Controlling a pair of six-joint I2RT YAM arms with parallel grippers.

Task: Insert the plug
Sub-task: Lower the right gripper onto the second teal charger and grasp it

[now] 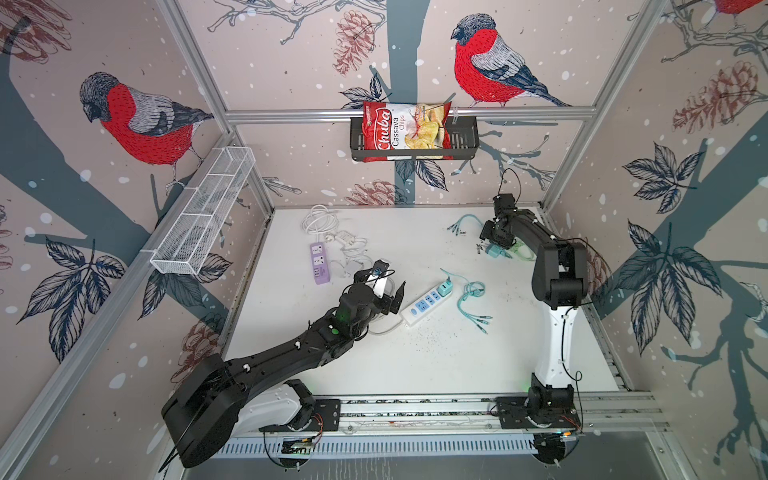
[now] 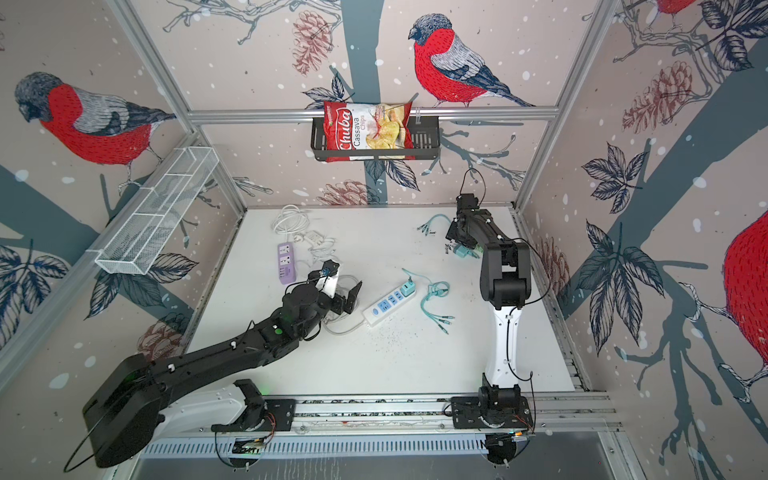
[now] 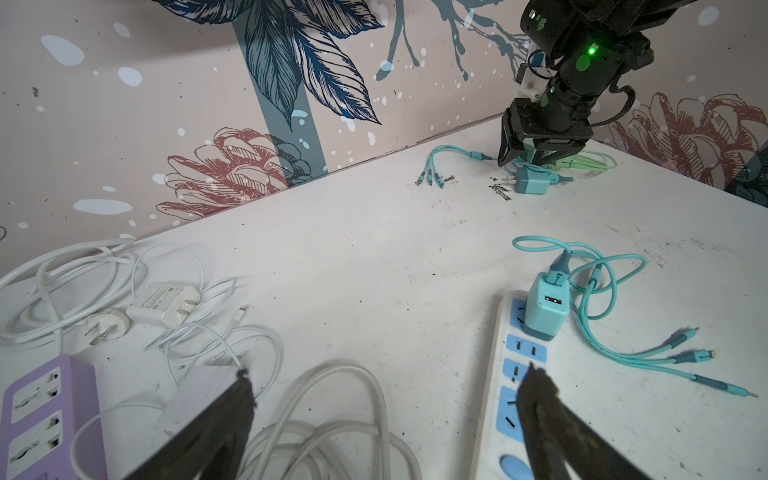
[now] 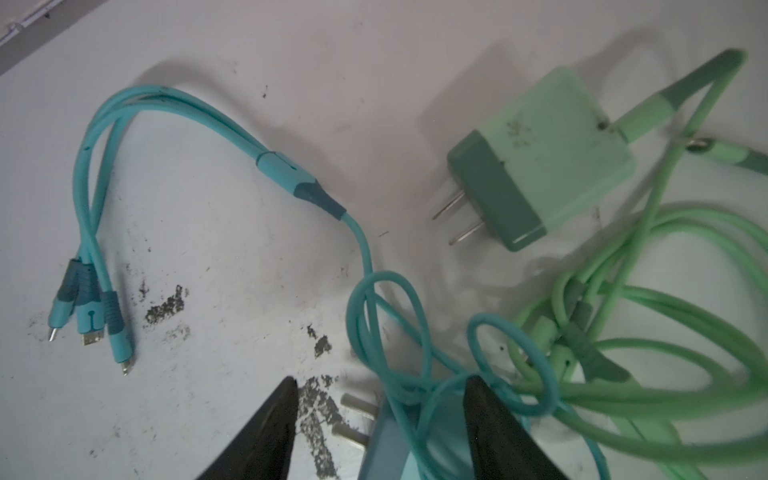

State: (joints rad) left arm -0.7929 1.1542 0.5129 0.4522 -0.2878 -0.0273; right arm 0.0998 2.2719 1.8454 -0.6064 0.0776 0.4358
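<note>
The right gripper (image 4: 381, 380) has its jaws partly spread astride the teal-blue, block-shaped charger plug (image 4: 386, 455), not pinching it; a gap shows on the prong side. The plug lies flat on the white table (image 1: 436, 365) at the upper right in both top views, with its long axis left-right and two metal prongs pointing left. The right arm reaches far back, elbow raised and wrist bent down. The left gripper (image 3: 390, 390) is spread wide and empty beside the white power strip with blue sockets (image 1: 419, 307). Its arm stretches diagonally from lower left.

The red chips bag (image 1: 405, 131) reads "Chuba Cassava Chips".
</note>
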